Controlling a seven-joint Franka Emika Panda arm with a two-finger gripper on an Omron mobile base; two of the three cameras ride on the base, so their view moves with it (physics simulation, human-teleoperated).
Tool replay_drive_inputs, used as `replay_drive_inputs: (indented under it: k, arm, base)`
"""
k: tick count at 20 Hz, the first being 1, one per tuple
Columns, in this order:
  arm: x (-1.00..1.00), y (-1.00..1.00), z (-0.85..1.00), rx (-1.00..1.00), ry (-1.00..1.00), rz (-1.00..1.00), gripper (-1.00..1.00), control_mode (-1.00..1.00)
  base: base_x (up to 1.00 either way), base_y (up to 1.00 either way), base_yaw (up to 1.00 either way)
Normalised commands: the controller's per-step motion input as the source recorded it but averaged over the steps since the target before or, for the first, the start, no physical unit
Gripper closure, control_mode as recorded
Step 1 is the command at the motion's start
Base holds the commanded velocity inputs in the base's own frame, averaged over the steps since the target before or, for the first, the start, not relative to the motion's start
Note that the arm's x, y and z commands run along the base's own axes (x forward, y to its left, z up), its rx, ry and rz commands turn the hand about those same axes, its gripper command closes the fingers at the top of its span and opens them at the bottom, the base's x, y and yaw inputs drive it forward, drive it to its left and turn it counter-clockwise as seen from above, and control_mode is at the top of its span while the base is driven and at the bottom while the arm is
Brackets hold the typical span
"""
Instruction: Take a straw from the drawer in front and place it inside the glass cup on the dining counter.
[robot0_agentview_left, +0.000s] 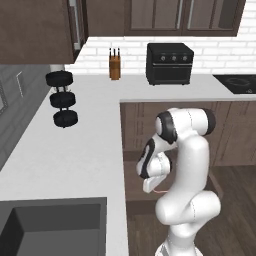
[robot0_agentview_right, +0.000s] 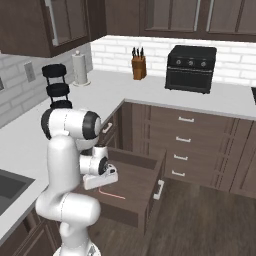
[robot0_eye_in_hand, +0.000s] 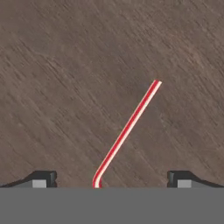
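- Lying flat on the dark brown wooden floor of the pulled-out drawer (robot0_agentview_right: 145, 186), the thin pink-red straw (robot0_agentview_right: 112, 194) rested in plain sight, just below the robot's hand in the right base view.
- In the hand view the straw (robot0_eye_in_hand: 127, 131) ran as a slanted line from its upper end down to a small bend at the bottom edge, between the two dark fingertips (robot0_eye_in_hand: 43, 178).
- The two-finger gripper (robot0_eye_in_hand: 111, 183) had its jaws spread wide apart, one tip on each side of the straw's bent end, and nothing was clamped between them.
- The gripper (robot0_agentview_right: 102, 179) hung over the open drawer, pointing downward at the drawer floor.
- From the left base view, a short piece of the straw (robot0_agentview_left: 161, 191) showed just under the hand.
- The short silver bar handle (robot0_agentview_right: 160, 189) sat on the drawer's front panel, facing the wooden room floor.
- On the white L-shaped worktop (robot0_agentview_right: 125, 90) behind stood a black boxy toaster oven (robot0_agentview_right: 191, 68), a wooden knife block (robot0_agentview_right: 138, 66) and a white paper-towel roll (robot0_agentview_right: 80, 68).
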Motion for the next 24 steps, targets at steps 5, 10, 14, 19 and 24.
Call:
replay_drive_inputs:
  k: [5,10,14,19,24]
  arm:
    - [0.3,0.0,-0.26,0.06,0.0,0.05,-1.0,-1.0]
    - [-0.04,0.0,-0.29,0.0,0.0,0.0,-1.0,-1.0]
    - [-0.29,0.0,-0.26,0.0,-0.03,0.0,-1.0,-1.0]
    - [-0.54,0.11,-0.17,0.0,-0.07,0.0,-1.0,-1.0]
    - [-0.17,0.07,-0.31,0.0,-0.03,0.0,-1.0,-1.0]
  base:
    - [0.0,0.0,0.0]
    - [0.0,0.0,0.0]
    - [0.0,0.0,0.0]
    - [0.0,0.0,0.0]
    - [0.0,0.0,0.0]
